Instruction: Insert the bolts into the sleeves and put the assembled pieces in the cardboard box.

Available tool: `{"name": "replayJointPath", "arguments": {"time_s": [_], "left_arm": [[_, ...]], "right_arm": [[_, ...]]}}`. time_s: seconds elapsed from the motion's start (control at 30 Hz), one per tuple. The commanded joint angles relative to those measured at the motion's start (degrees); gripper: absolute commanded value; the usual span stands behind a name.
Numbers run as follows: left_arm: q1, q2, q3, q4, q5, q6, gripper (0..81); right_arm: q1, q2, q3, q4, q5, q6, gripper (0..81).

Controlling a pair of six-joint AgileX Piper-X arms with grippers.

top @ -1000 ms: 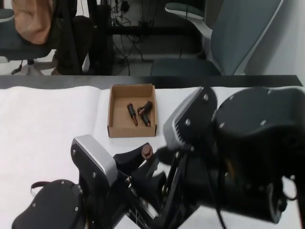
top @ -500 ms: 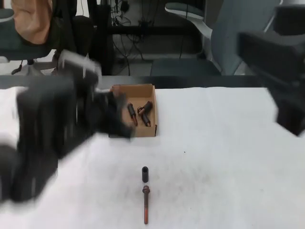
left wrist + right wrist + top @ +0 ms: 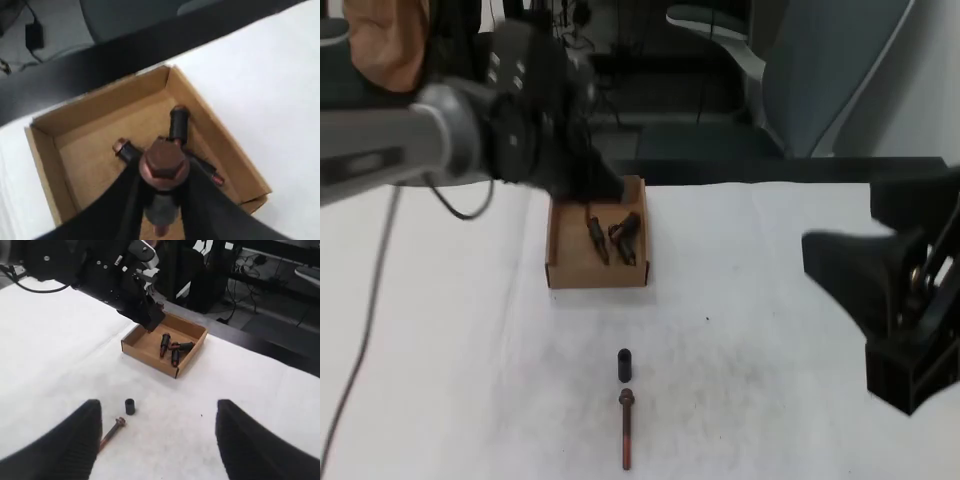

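Cardboard box (image 3: 568, 252) with three assembled pieces (image 3: 626, 231); fourth piece (image 3: 165, 165) in left gripper (image 3: 164, 176)

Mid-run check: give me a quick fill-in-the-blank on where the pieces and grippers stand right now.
1. The left gripper is shut on an assembled piece directly above the ____.
2. On the bench, a loose sleeve lies next to a loose ____.
3. The right gripper is ____ and empty.
Missing words: box; bolt; open.
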Motion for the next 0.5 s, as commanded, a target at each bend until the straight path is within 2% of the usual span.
{"name": "replayJointPath", "arguments": {"time_s": [0.0, 0.03, 0.1, 0.13, 0.17, 0.2, 0.47], "left_arm": [[0.0, 3.6, -2.1, 1.9, 0.0, 0.5, 5.2], [0.0, 4.1, -2.0, 1.9, 1.9, 0.5, 13.4], [0.0, 4.7, -2.0, 1.9, 6.8, 0.5, 36.3], [0.0, 4.7, -2.0, 1.9, 7.6, 0.5, 47.5], [0.0, 4.7, -2.0, 1.4, 7.6, 0.5, 62.3], [0.0, 4.7, -2.0, 1.1, 7.6, 0.5, 70.0], [0.7, -4.0, -2.1, 9.7, 9.2, -1.3, 70.0]], "right_arm": [[-0.2, -0.2, -0.2, 2.2, -1.0, 2.0, 61.2], [-0.2, -0.2, -0.2, 2.6, -1.3, 2.4, 61.2], [-0.2, -0.2, -0.2, 3.0, -2.1, 2.9, 61.2], [-0.2, -0.2, -0.2, 3.0, -2.5, 2.9, 61.2], [-0.2, -0.2, -0.2, 3.0, -2.8, 2.9, 61.2], [-0.2, -0.2, -0.2, 3.0, -3.5, 2.9, 61.2], [-0.2, -0.2, -0.2, 3.0, -3.6, 3.4, 61.2]]}}
